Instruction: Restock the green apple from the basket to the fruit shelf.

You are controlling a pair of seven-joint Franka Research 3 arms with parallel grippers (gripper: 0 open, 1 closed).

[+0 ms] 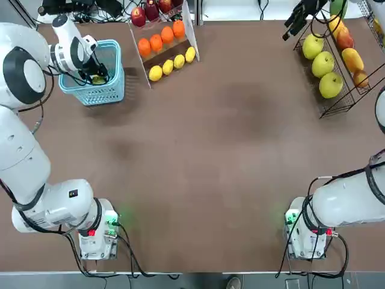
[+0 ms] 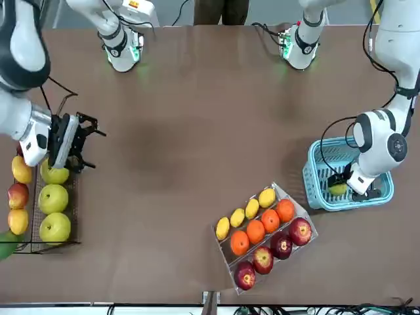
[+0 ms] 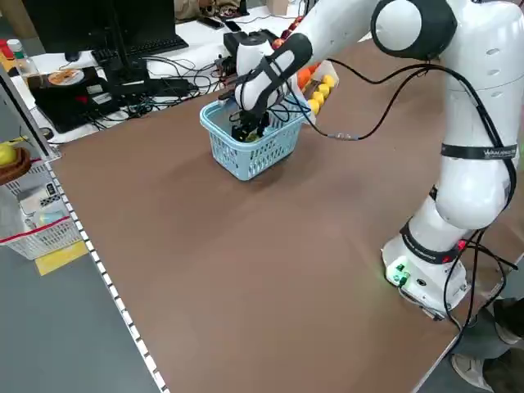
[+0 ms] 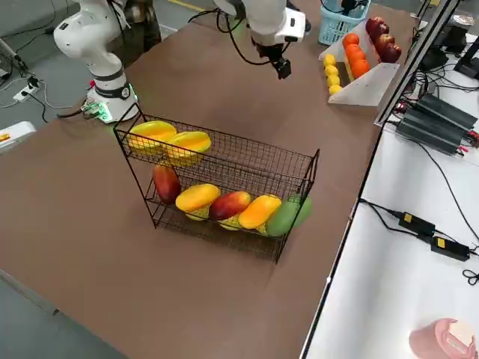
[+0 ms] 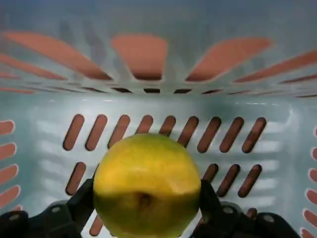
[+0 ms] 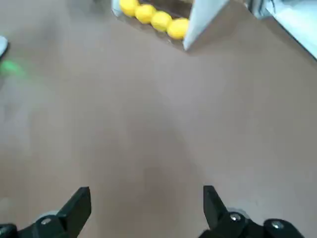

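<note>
The light blue basket (image 1: 112, 91) stands at the table's far left. My left gripper (image 1: 96, 76) reaches down inside it, closing on the small yellow-green green apple (image 5: 146, 186). A black finger stands at each side of the apple, close above the basket's floor. From the front, the apple (image 2: 337, 188) shows through the basket's (image 2: 314, 187) open top. The black wire fruit shelf (image 1: 338, 103) stands at the far right. My right gripper (image 1: 295, 25) hovers open and empty just beside the shelf's inner end, with only bare table under its fingers (image 6: 79, 204).
A white tiered stand (image 1: 191, 31) with lemons, oranges and red apples sits right of the basket. Three large yellow-green fruits (image 1: 323, 63) and reddish-yellow ones fill the shelf's tiers. The broad brown tabletop (image 1: 210, 150) lies between basket and shelf.
</note>
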